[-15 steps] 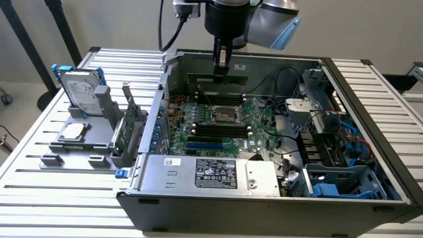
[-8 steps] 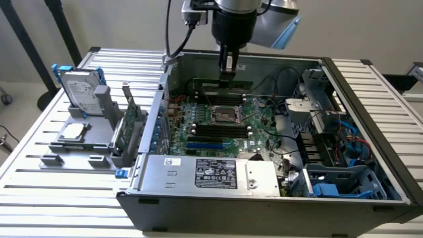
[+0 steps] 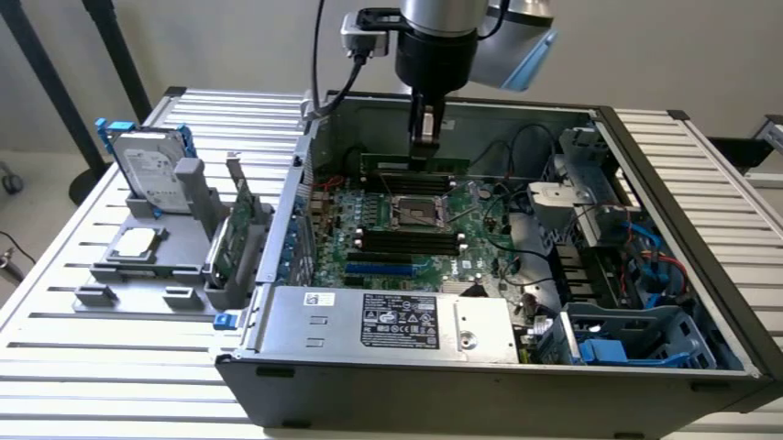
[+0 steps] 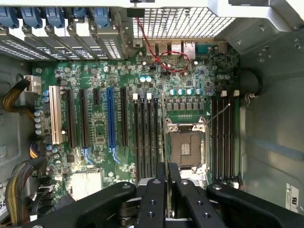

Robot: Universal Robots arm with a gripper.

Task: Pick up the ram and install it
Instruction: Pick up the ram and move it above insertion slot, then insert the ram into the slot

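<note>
The silver power box (image 3: 367,321) sits at the near side of the open case (image 3: 490,390). Past it, I see my gripper (image 3: 424,151) hanging over the board (image 4: 99,133). Its fingers are pinched narrow on the ram (image 3: 450,165), a thin green stick held level above the socket (image 3: 416,211).

No print is legible, either on the power supply's black label (image 3: 401,322) or on the hard drive's sticker (image 3: 148,168), well apart from the tool (image 3: 424,158).
</note>
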